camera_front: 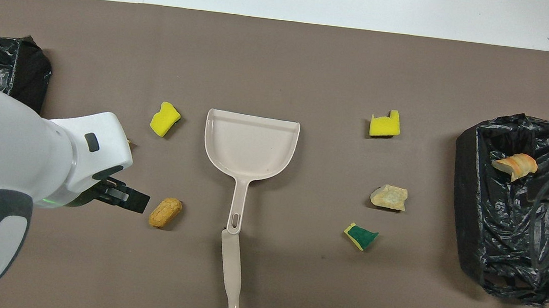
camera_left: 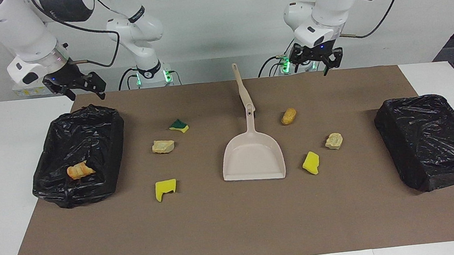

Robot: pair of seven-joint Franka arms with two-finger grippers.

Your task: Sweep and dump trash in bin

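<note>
A beige dustpan (camera_left: 253, 158) (camera_front: 251, 144) lies mid-mat, and a beige hand brush (camera_left: 242, 86) (camera_front: 233, 277) lies at its handle end. Trash lies around them: two yellow sponge chunks (camera_left: 165, 189) (camera_left: 311, 163), a green-and-yellow sponge (camera_left: 179, 126), two beige lumps (camera_left: 163, 146) (camera_left: 333, 141) and an orange-brown lump (camera_left: 288, 116) (camera_front: 165, 212). My left gripper (camera_left: 315, 62) (camera_front: 124, 199) hangs open and empty in the air beside the orange-brown lump. My right gripper (camera_left: 81, 85) is open and empty above the rim of the open bin (camera_left: 114, 126) that is nearest the robots.
The open black-lined bin (camera_front: 464, 194) at the right arm's end holds an orange-striped lump (camera_left: 80, 170) (camera_front: 514, 165). A closed black-bagged box (camera_left: 432, 141) (camera_front: 8, 65) stands at the left arm's end. A brown mat (camera_left: 236, 226) covers the table.
</note>
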